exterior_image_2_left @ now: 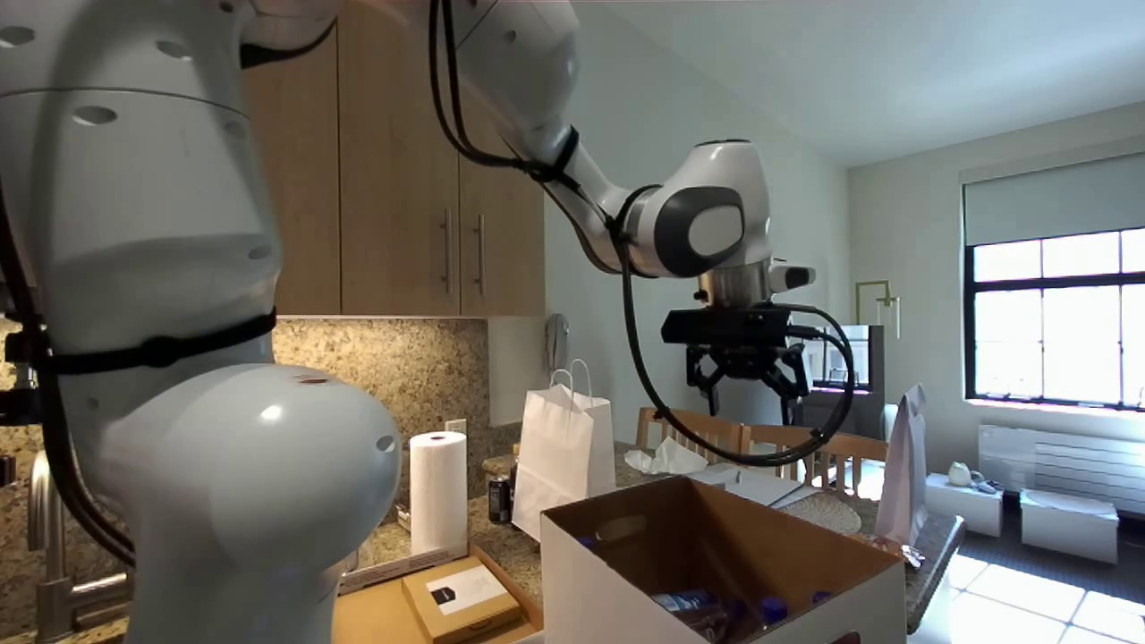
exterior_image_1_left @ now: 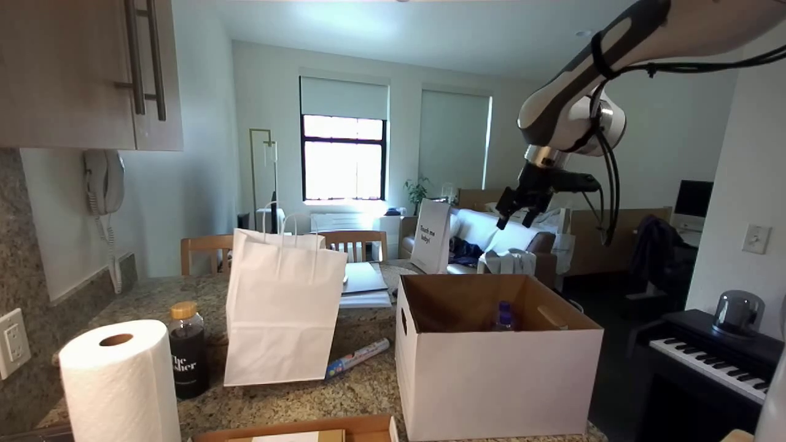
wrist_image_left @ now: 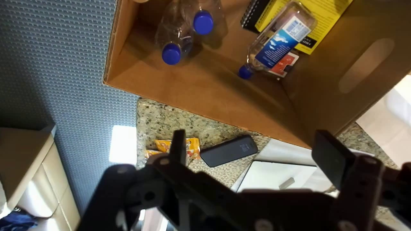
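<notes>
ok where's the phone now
In the wrist view, the black phone lies just below centre, outside the open cardboard box, with an orange snack packet at its left and a flat white item at its right.

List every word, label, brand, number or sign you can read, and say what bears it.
"Touch me baby!" on the farther white bag
"The …sher", start unclear, on the dark bottle
Too small or blurred to read: phone, snack wrappers, yellow cover, blue bottle label, box label, tube

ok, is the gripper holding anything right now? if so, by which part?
Nothing held: the Robotiq gripper hangs open in mid-air, jaws apart with nothing between them.
</notes>
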Tool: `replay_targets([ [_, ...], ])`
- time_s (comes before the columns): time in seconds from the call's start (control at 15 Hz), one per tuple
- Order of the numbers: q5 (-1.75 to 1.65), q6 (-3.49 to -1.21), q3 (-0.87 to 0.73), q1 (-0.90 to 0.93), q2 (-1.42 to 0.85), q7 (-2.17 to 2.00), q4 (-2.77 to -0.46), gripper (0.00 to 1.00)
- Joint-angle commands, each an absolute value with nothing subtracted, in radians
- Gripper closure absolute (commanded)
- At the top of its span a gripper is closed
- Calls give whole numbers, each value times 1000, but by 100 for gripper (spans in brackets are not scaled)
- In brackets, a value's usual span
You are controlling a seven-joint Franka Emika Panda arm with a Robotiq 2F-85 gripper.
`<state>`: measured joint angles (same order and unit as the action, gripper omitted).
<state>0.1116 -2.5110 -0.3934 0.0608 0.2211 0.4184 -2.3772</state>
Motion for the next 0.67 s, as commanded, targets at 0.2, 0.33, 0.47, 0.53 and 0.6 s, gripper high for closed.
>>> replay_targets([
  [0.2, 179, -2594, -318, 6, 155, 409, -2353, 0],
  [0.33, 172, -2649, -300, -18, 56, 374, -2327, 0],
  [0.47, 148, -2677, -283, -46, -49, 355, -2303, 0],
  [0.53, 113, -2663, -273, -68, -112, 326, -2279, 0],
  [0.6, 88, -2617, -264, -85, -164, 303, -2248, 0],
])
